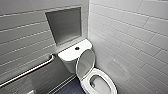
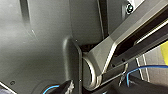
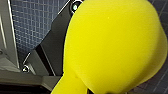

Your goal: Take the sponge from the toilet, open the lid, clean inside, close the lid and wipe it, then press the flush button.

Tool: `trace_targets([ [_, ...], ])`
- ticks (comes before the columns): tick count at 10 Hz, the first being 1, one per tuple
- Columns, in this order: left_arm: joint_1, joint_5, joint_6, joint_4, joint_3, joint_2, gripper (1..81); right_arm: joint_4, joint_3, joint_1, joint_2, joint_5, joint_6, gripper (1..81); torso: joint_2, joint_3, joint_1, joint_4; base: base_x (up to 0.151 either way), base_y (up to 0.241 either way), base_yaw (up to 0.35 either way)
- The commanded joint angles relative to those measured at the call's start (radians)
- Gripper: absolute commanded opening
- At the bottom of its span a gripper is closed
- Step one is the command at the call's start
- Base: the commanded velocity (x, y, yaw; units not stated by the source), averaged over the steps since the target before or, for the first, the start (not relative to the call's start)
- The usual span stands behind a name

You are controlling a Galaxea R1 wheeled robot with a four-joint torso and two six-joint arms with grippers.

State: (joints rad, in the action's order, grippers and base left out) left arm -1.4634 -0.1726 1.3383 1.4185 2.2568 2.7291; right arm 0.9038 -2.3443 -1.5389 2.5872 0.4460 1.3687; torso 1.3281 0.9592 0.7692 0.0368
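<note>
The toilet (image 1: 67, 59) stands in the corner of white-tiled walls (image 1: 130, 37), its rounded tank beneath a grey recessed niche (image 1: 63, 25) and beside a metal grab bar (image 1: 30, 70) on the wall. The lid (image 1: 85, 63) is raised and leans back toward the tank, so the white seat ring (image 1: 111, 86) and the bowl lie open. The sponge (image 3: 112, 45) is not on the toilet. In the right wrist view it sits hard up against the right gripper (image 3: 93, 91), which grips it near its lower end and holds it above a floor of small blue-grey tiles (image 3: 32, 22). The sponge is bright yellow, thick and smooth-skinned, with a broad rounded lobe that narrows to a pinched waist. In the left wrist view I cannot tell how the left gripper stands. The flush button (image 1: 77, 48) is a small dark round spot in the middle of the flat white tank top.
</note>
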Motion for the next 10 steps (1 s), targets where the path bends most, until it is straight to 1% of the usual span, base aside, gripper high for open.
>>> trace_targets([
  [1, 0.001, 0.015, 0.050, -0.001, 0.145, 0.055, 81.1, 0.046, -0.058, -0.019, 0.015, -0.033, -0.002, 1.0, 0.002, 0.001, 0.001, 0.000, 0.000, 0.000, 0.000],
  [2, 0.008, 0.016, 0.082, -0.003, 0.193, 0.080, 81.1, 0.070, -0.113, -0.028, 0.049, -0.035, -0.002, 1.0, -0.005, -0.004, -0.004, 0.000, 0.000, 0.000, 0.000],
  [3, 0.013, 0.015, 0.096, -0.003, 0.254, 0.101, 81.1, 0.093, -0.181, -0.043, 0.091, -0.035, 0.012, 1.0, -0.003, -0.004, -0.004, 0.000, 0.000, 0.000, 0.000],
  [5, 0.036, 0.015, 0.098, -0.001, 0.320, 0.126, 81.1, 0.095, -0.283, -0.071, 0.155, -0.033, 0.015, 1.0, -0.003, -0.005, -0.005, 0.000, 0.000, 0.000, 0.000],
  [6, 0.053, 0.011, 0.098, -0.001, 0.317, 0.124, 81.1, 0.084, -0.340, -0.086, 0.193, -0.046, 0.016, 1.0, -0.003, -0.005, -0.005, 0.000, 0.000, 0.000, 0.000],
  [7, 0.068, -0.018, 0.099, -0.001, 0.313, 0.118, 81.1, 0.079, -0.380, -0.102, 0.222, -0.067, 0.020, 1.0, -0.003, -0.005, -0.005, 0.000, 0.000, 0.000, 0.000],
  [8, 0.088, -0.085, 0.107, -0.004, 0.317, 0.104, 81.1, 0.079, -0.421, -0.103, 0.262, -0.107, 0.021, 1.0, -0.003, -0.005, -0.005, 0.000, 0.000, 0.000, 0.000],
  [9, 0.111, -0.125, 0.136, -0.007, 0.317, 0.089, 81.1, 0.078, -0.446, -0.105, 0.290, -0.151, 0.009, 1.0, -0.003, -0.005, -0.005, 0.000, 0.000, 0.000, 0.000],
  [10, 0.136, -0.142, 0.165, -0.006, 0.313, 0.075, 81.1, 0.067, -0.449, -0.103, 0.303, -0.162, -0.012, 1.0, -0.003, -0.005, -0.005, 0.000, 0.000, 0.000, 0.000],
])
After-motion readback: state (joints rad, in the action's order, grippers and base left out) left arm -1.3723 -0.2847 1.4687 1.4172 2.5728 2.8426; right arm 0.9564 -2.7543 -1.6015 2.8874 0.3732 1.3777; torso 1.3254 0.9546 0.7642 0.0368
